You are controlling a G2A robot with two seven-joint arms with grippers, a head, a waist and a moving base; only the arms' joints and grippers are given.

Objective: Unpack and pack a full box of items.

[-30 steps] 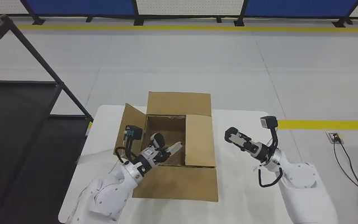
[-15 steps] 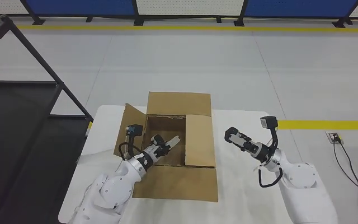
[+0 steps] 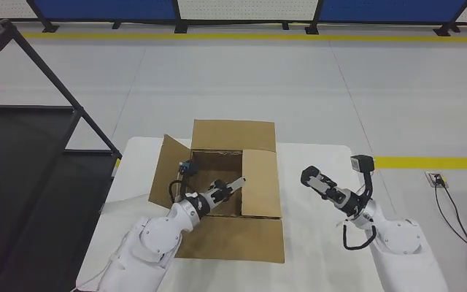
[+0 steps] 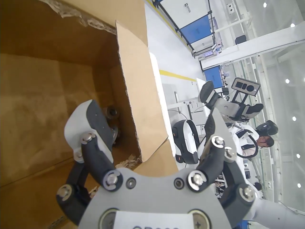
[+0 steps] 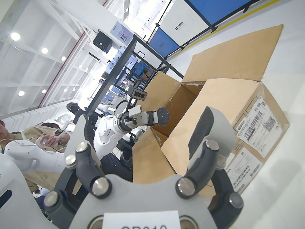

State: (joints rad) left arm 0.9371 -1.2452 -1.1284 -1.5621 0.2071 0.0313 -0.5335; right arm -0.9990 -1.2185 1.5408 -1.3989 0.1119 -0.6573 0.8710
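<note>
Open cardboard box (image 3: 257, 191) set toward the worktop (image 3: 314, 241) far edge, left tool (image 4: 152, 125) held at its opening (fingers spread apart), right tool (image 3: 312, 177) held beside it, fingers apart.

White table (image 3: 310, 244), lower centre of the frame, bearing one open brown cardboard box (image 3: 260, 182), three flaps spread outward and the right one folded in, standing slightly left of the tabletop's middle.

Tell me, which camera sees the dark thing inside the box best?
The left wrist view. It looks right into the box, where the dark thing sits low by a wall, near the left claw. In the top view that spot is shadowy, and in the right wrist view the box's walls hide it.
</note>
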